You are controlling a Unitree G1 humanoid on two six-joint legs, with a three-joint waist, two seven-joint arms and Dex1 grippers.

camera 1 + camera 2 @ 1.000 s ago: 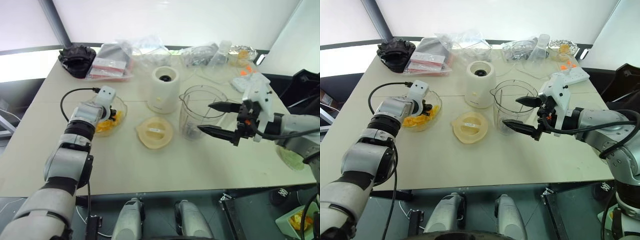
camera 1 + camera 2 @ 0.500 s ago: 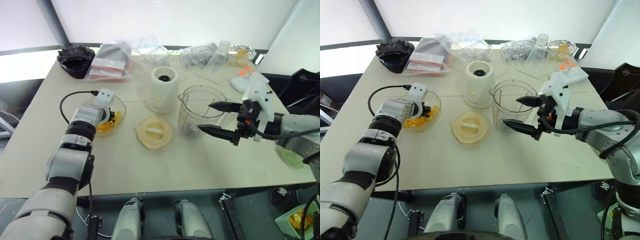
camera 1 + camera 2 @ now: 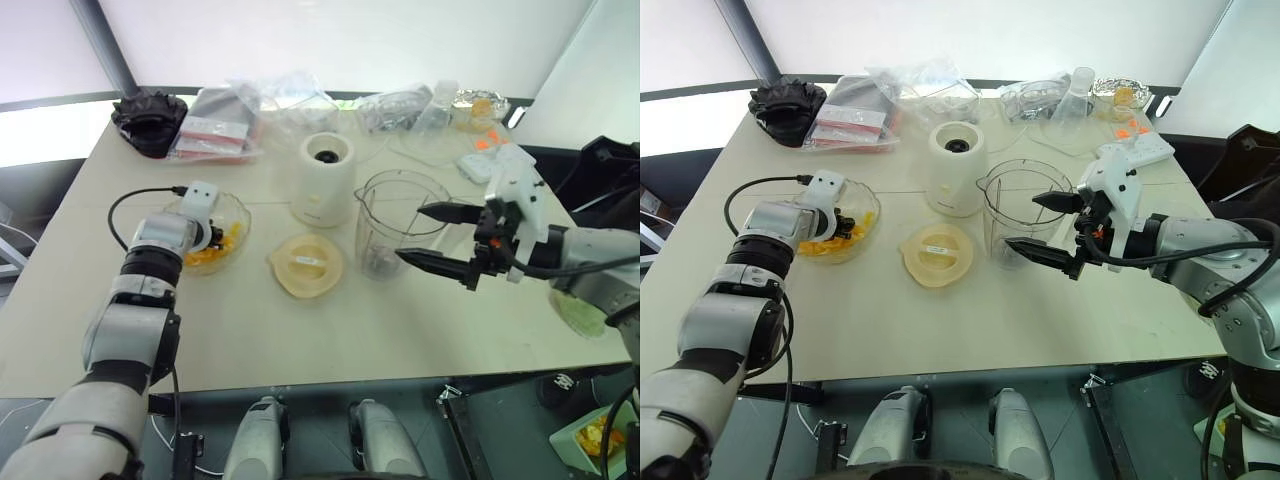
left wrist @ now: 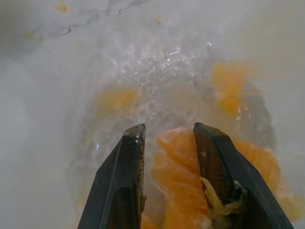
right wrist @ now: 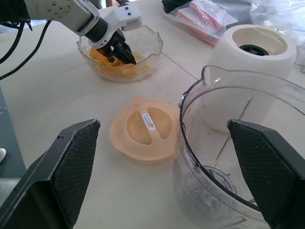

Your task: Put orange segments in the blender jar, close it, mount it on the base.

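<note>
left gripper (image 4: 164, 143): down inside the glass bowl (image 3: 868, 205) on the left side of the table (image 3: 940, 320); fingers parted a little with an orange segment between them, whether it is actually gripped cannot be told
orange segments (image 4: 178, 164): heaped in the bowl, under and around the left fingers
right gripper (image 3: 432, 238): fingers spread wide, empty, held above the table just right of the blender jar, pointing left toward it
blender jar (image 3: 398, 222): upright near the middle of the table, no lid on, dark blade at the bottom, no fruit visible inside
base (image 3: 326, 178): just left of and a little beyond the jar, dark socket on top, nothing mounted on it
lid (image 3: 306, 264): flat on the table, nearer than the base, between bowl and jar
far edge: clear bags and a black cloth (image 3: 150, 115)
</note>
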